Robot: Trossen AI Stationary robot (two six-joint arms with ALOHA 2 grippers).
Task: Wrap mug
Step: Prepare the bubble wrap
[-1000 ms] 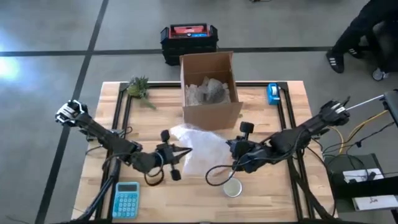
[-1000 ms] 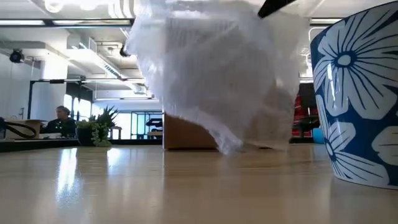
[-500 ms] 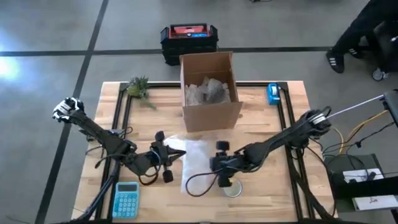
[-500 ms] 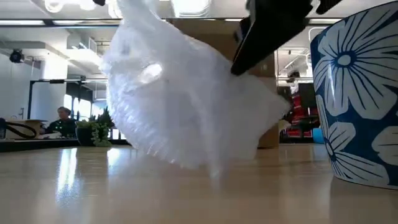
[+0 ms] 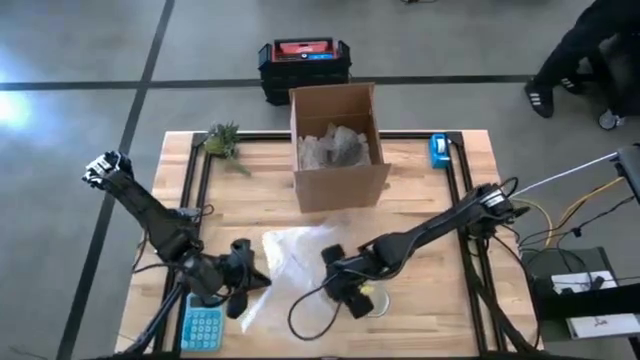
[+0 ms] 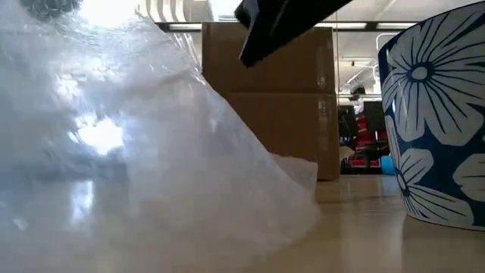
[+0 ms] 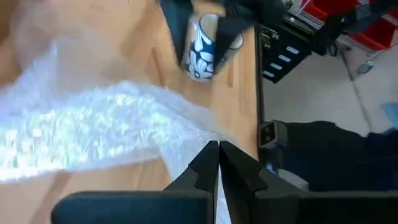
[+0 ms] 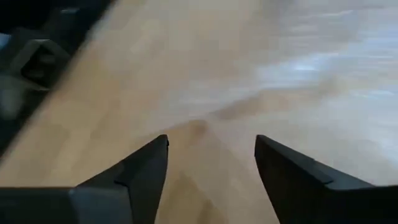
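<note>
**Wrap mug: sheet being laid out beside the mug**

- Left claw: fingers pinched together on the edge of the bubble wrap, near the tabletop's front.
- Right claw: spread wide, empty, low beside the mug.
- Mug: blue with white flowers, upright, just beside the sheet, not on it.
- Judged step: spreading the wrap; next, set the mug on it.
- Writing: none legible.

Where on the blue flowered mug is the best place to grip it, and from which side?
Probably the rim, from above: the mug stands upright with its mouth open upward, and no handle is visible. The right pincer, open, is beside it.
</note>
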